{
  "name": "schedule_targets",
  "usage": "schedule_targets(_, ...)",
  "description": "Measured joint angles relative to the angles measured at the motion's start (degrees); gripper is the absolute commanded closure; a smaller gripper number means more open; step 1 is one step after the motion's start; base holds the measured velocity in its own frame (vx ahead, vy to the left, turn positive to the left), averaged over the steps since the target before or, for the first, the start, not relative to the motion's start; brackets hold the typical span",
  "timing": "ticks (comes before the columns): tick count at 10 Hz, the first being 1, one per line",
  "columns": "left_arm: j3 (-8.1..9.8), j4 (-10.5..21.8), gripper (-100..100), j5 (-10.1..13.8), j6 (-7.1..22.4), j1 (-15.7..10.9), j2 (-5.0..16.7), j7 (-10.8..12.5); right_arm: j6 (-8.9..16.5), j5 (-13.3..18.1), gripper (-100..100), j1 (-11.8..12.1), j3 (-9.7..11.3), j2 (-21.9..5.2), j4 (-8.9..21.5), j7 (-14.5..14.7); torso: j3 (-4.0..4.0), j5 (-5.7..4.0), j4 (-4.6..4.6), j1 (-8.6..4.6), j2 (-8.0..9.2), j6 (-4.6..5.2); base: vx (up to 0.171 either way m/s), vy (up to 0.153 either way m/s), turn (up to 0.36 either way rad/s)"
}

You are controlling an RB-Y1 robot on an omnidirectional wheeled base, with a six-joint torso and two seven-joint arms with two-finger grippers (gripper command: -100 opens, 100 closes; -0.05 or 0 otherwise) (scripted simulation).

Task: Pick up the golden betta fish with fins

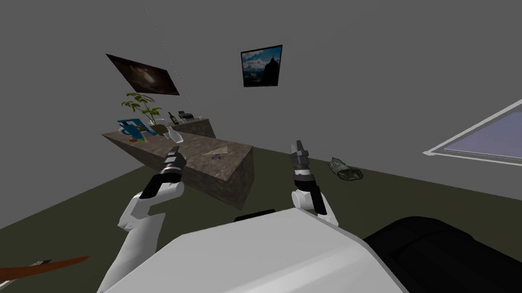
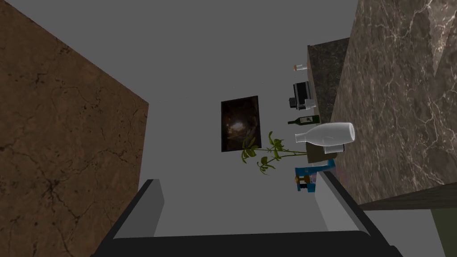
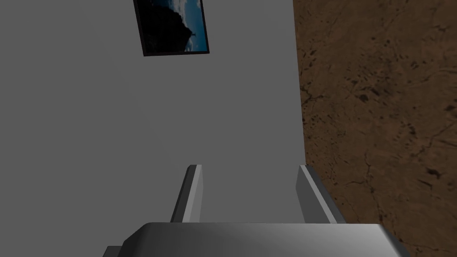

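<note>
Nothing is picked up yet: the left hand [image 1: 173,153] and right hand [image 1: 298,147] are empty, fingers apart. The small greenish thing [image 1: 346,169] on the floor [image 1: 88,203] is perhaps the fish, not yet reached.

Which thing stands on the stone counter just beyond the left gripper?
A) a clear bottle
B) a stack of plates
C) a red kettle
A: a clear bottle stands upright on the counter, ahead of the open left gripper.

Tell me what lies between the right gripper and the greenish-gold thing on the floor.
Nothing: the head view shows only bare dark floor between the right gripper and the greenish-gold thing, likely the fish.
</note>
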Motion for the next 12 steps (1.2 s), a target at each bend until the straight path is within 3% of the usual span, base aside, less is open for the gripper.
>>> schedule_targets(4,1.91,4.47,-100,0.88,6.27,-3.96,1.53,-0.50,0.00,0.00,0,0.00,0.00,0.00,0.00,0.00,-0.05,0.00,-0.02,0.01,-0.09,0.00,0.029,-0.078,0.018)
schedule_targets(6,2.37,4.84,-100,1.10,9.19,-4.48,1.75,-0.61,0.00,0.00,0,0.00,0.00,-0.01,0.00,0.00,-0.02,0.03,-0.01,0.17,-0.03,-0.01,0.023,-0.041,0.008)
schedule_targets(12,4.34,9.91,-100,2.30,17.96,-8.91,3.37,-0.86,0.00,0.00,0,0.00,0.00,0.00,0.00,0.00,-0.07,0.03,-0.03,0.14,-0.13,0.00,0.042,-0.058,0.008)
